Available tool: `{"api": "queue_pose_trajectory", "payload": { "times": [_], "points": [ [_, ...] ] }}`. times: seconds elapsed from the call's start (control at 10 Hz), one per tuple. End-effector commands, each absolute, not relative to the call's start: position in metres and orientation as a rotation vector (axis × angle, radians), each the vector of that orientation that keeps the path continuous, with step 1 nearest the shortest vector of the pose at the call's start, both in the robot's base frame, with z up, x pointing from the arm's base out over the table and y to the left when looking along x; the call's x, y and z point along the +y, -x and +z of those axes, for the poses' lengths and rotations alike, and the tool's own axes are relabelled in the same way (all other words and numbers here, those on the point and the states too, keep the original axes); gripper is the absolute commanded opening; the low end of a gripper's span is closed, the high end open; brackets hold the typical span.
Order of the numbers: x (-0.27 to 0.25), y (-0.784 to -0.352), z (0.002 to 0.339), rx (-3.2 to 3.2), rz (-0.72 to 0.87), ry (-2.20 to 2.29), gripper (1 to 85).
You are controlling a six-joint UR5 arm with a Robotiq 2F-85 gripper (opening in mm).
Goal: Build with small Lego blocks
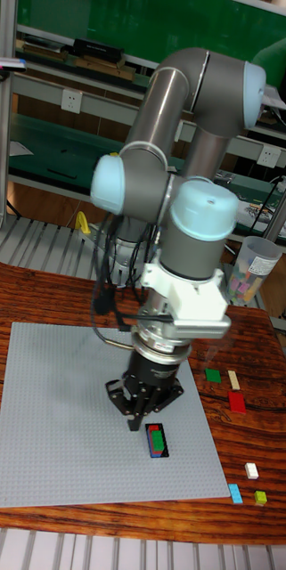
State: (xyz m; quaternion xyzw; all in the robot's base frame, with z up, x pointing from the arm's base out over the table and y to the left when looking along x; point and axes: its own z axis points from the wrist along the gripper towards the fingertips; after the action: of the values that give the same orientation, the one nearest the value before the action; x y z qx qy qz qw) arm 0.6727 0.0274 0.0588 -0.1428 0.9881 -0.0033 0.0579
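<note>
Item recorded: one grey baseplate [62,419] laid on a wooden table [36,285], bearing a small stack of bricks [158,441], red, green and blue, near its right edge. The gripper [143,411] was held low over the plate, just beside and to the left of the stack; its dark fingers were seen drawn close together, but whether anything was pinched between them could not be told from this view. Loose pieces were noted off the plate to the right: a green brick [213,376], a cream brick [233,379], a red brick [237,402], a white brick [251,470], a light-blue brick [236,493] and a lime brick [261,498]. A clear cup [254,267] of spare pieces stood behind. The step in hand was judged to be a move away from the stack; the next move was judged to call for a sideways move left over the plate, then a fetch from the loose bricks.
</note>
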Motion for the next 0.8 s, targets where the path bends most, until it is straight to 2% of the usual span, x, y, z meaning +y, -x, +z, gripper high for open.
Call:
{"api": "queue_pose_trajectory", "payload": {
  "times": [0.0, 0.3, 0.5, 0.6, 0.7],
  "points": [
    [0.004, -0.667, 0.062, 3.011, 0.036, 0.411, 1.3],
    [-0.016, -0.668, 0.062, 3.025, -0.078, 0.322, 1.3],
    [-0.029, -0.662, 0.062, 3.049, -0.071, 0.354, 1.3],
    [-0.021, -0.654, 0.059, 3.076, -0.018, 0.298, 1.3],
    [-0.02, -0.653, 0.055, 3.087, -0.036, 0.271, 1.3]
  ]
}}
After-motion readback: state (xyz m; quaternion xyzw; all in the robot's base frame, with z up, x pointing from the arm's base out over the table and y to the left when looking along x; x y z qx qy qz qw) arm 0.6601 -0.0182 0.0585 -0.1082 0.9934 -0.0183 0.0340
